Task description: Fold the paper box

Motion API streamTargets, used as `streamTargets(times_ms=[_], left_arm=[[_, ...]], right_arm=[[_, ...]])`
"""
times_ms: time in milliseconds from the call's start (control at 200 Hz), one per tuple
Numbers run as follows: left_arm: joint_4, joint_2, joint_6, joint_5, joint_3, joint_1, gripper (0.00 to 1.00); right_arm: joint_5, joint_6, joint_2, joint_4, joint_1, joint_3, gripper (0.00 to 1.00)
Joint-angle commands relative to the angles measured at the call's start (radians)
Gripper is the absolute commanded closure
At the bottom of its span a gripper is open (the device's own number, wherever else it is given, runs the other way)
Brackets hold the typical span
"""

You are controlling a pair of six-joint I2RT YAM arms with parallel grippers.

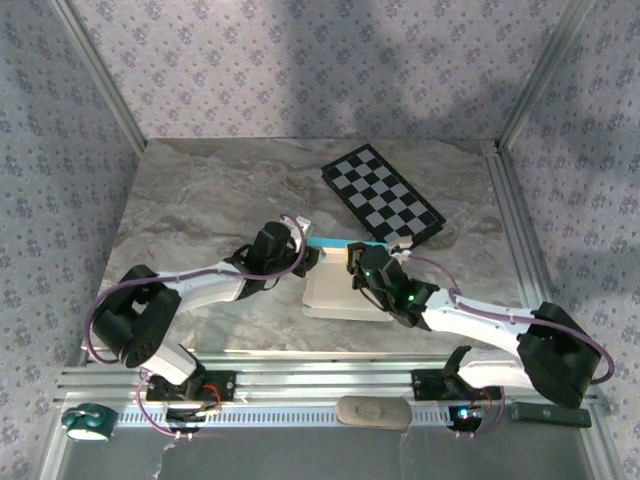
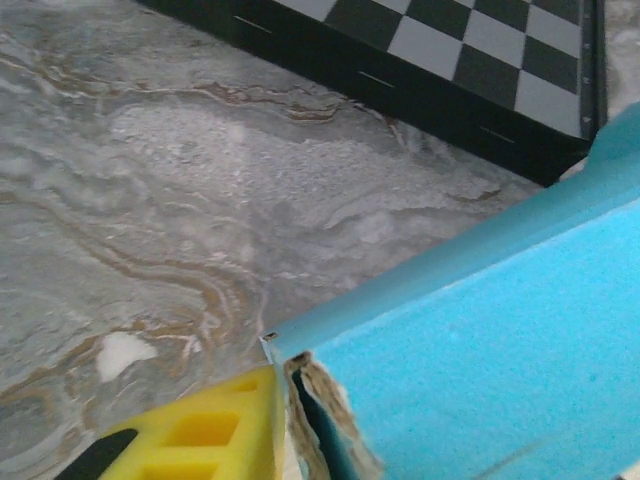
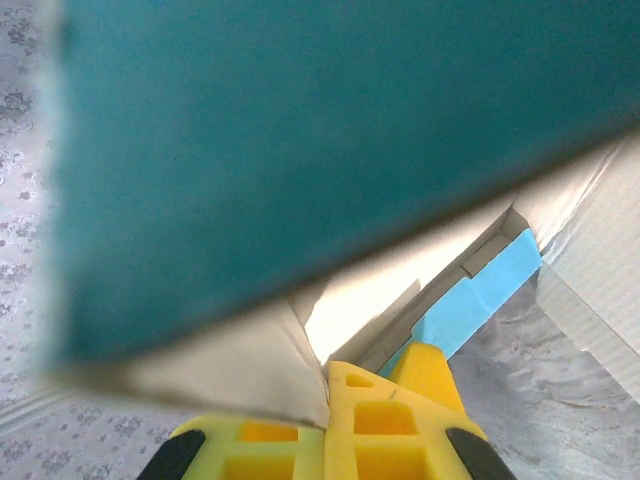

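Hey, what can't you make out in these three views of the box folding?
Top view: where the left gripper and right gripper meet the paper box is too small to tell.
Left wrist view: a yellow finger is cut by the bottom edge, so open or shut is unclear.
Right wrist view: the box's turquoise panel, blurred against the lens, hides most of the table.

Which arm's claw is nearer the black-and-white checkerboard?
Right. The right claw is just in front of the near corner of the flat black-and-white checkerboard; the left claw is farther left, at the turquoise-and-white cardboard box.
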Motion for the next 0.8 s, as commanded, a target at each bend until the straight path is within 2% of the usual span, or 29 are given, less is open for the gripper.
streamTargets(times_ms=[0, 215, 465, 725, 795], left_arm=[[-0.010, -0.098, -0.006, -0.069, -0.022, -0.009, 0.75], [-0.079, -0.190, -0.014, -0.074, -0.063, 0.044, 0.77], [-0.078, -0.159, -0.008, -0.015, -0.064, 0.063, 0.72], [-0.045, -0.152, -0.007, 0.010, -0.085, 0.064, 0.71], [-0.036, -0.163, -0.013, 0.010, -0.096, 0.064, 0.70]], right_arm=[[0.012, 0.049, 0.062, -0.153, 0.025, 0.042, 1.00], [-0.026, 0.097, 0.178, -0.108, 0.034, 0.108, 1.00], [-0.080, 0.114, 0.311, 0.027, 0.010, 0.125, 1.00], [-0.067, 0.054, 0.281, 0.042, -0.023, 0.093, 1.00], [-0.043, -0.022, 0.263, 0.074, -0.036, 0.089, 1.00]])
